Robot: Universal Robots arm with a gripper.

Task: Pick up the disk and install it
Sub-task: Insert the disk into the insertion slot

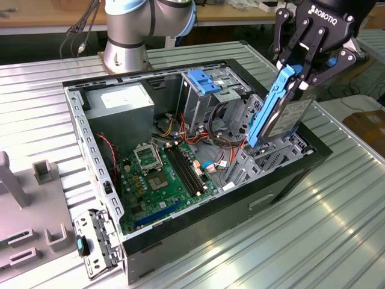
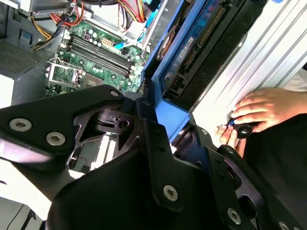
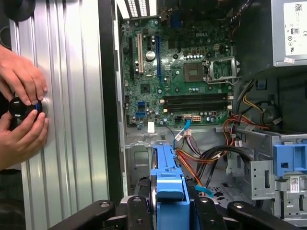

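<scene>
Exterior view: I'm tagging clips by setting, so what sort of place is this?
Probably a robotics lab bench: an opened computer case lies on a ribbed metal table, the gripper holds the disk over it, and a desk with cables stands behind.

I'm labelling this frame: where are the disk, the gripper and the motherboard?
disk (image 1: 289, 117), exterior view, on its grey body.
gripper (image 1: 301, 73), exterior view, midway between the fingertips clamped on the disk's top.
motherboard (image 1: 147, 198), exterior view, on the green board inside the case.
</scene>
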